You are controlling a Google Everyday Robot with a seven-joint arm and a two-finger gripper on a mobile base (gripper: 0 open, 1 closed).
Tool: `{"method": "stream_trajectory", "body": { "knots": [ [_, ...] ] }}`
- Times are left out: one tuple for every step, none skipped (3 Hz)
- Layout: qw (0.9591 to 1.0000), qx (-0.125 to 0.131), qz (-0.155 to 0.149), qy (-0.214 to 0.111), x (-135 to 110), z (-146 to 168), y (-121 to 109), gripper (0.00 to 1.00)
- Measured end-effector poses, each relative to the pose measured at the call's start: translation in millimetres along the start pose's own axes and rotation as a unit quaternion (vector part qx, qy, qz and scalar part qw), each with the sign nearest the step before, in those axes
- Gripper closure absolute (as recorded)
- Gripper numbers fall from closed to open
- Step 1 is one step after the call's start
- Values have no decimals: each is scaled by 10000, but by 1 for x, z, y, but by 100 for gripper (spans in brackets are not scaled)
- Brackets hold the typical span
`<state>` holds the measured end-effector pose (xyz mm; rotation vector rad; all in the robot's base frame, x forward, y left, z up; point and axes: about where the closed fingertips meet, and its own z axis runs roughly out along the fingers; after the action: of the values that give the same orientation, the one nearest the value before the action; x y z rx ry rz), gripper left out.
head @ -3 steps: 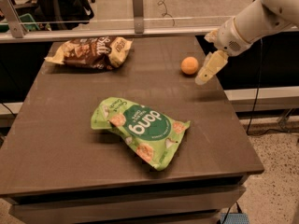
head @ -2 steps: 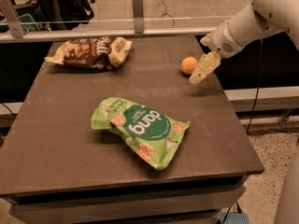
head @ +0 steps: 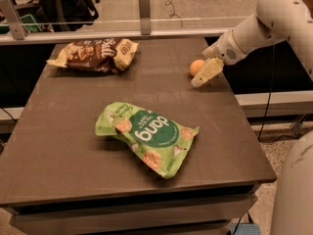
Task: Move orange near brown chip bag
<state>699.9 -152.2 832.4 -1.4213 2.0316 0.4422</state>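
One orange (head: pixel 196 66) on the table (head: pixel 73 131), far right, jaws just right of it — spread wide.

White "dang", upside down, on the green bag (head: pixel 146 133)

gripper (head: pixel 203 75) shifted left, now beside orange (head: pixel 196 66)

Cream tool (head: pixel 200 80) by small round orange (head: pixel 196 66); dark desk (head: pixel 161 77) open across to brown chip bag (head: pixel 95 55); green snack bag (head: pixel 146 136) sits nearer.
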Motion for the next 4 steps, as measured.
{"method": "stream_trajectory", "body": {
  "knots": [
    [10000, 4, 57, -31, -2, -3, -4, 42],
    [9999, 31, 40, -88, -12, -15, -4, 64],
    [9996, 23, -45, -269, -31, -23, 1, 88],
    [9996, -1, -44, -262, -30, -19, 1, 100]
  ]
}}
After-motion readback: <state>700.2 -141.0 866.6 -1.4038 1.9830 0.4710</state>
